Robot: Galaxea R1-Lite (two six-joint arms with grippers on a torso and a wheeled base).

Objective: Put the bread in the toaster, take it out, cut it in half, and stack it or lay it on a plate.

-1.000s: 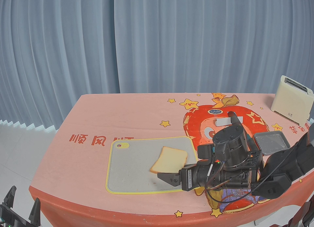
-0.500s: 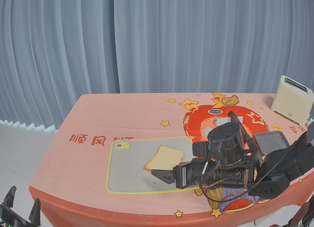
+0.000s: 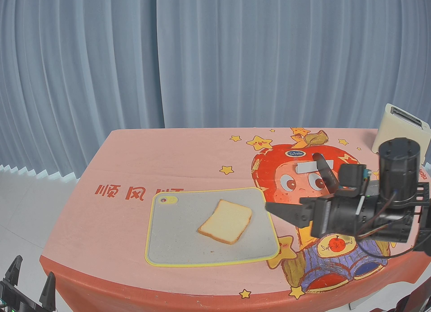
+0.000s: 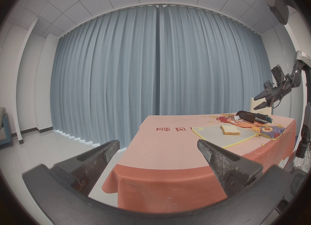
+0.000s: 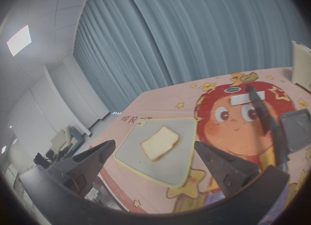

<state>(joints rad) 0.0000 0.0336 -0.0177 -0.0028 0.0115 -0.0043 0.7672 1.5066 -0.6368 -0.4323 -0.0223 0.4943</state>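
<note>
The bread [image 3: 226, 221] lay flat on the grey cutting board [image 3: 175, 241], a little right of its middle and clear of the yellow rim, with nothing touching it. The right gripper [image 3: 280, 210] hung above the table [image 3: 179, 160] just off the board's right edge, its fingers spread wide and empty, pointing back toward the slice. The left gripper [image 4: 158, 142] sat low, off the table's near left corner and well apart from the work, its fingers likewise spread on nothing. The toaster [image 3: 404, 124] stood at the far right of the table; its slot looked empty, though the angle was too shallow to be sure. With the slice set down on the board, the toasting part seemed to be done and the cutting step in hand, with no cut yet made. The knife [image 5: 259, 112] lay beyond the right gripper on the printed cloth, its dark blade toward the far side, just beside the grey tray [image 5: 298, 130] that probably served as the plate. The next move would call for the right arm to swing away from the board, line its open fingers across the handle and close firmly before lifting. The blade would then have to come down across the middle of the slice, and the soft bread might slide unless the left arm came up to steady it.
</note>
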